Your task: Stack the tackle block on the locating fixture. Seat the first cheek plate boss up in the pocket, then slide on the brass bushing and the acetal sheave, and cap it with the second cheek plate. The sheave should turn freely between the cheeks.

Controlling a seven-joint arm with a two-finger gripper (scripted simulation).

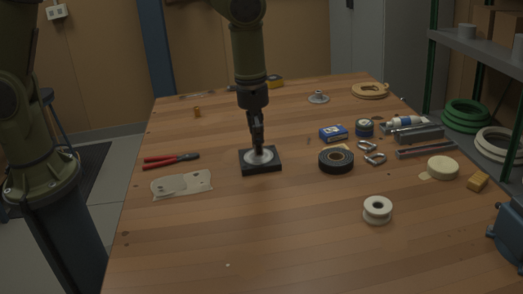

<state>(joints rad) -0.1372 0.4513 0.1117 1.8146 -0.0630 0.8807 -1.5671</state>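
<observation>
The first cheek plate (258, 156), a grey disc, sits in the pocket of the black locating fixture (260, 160) at the table's middle, its centre boss hidden behind my gripper's fingers. My gripper (258, 150) points straight down onto the plate's centre and is open, holding nothing. The brass bushing (197, 111) stands upright at the far left of the table. The white acetal sheave (377, 210) lies flat near the front right. The second cheek plate (318, 97) lies boss up at the far side of the table.
Behind the fixture, a yellow tape measure (275, 81) and a tan rope coil (370, 90) lie by the far edge. Red-handled pliers (169, 159) and a rag (181, 184) lie left of the fixture. A black tape roll (336, 160), blue box (333, 133) and shackles (370, 152) crowd the right.
</observation>
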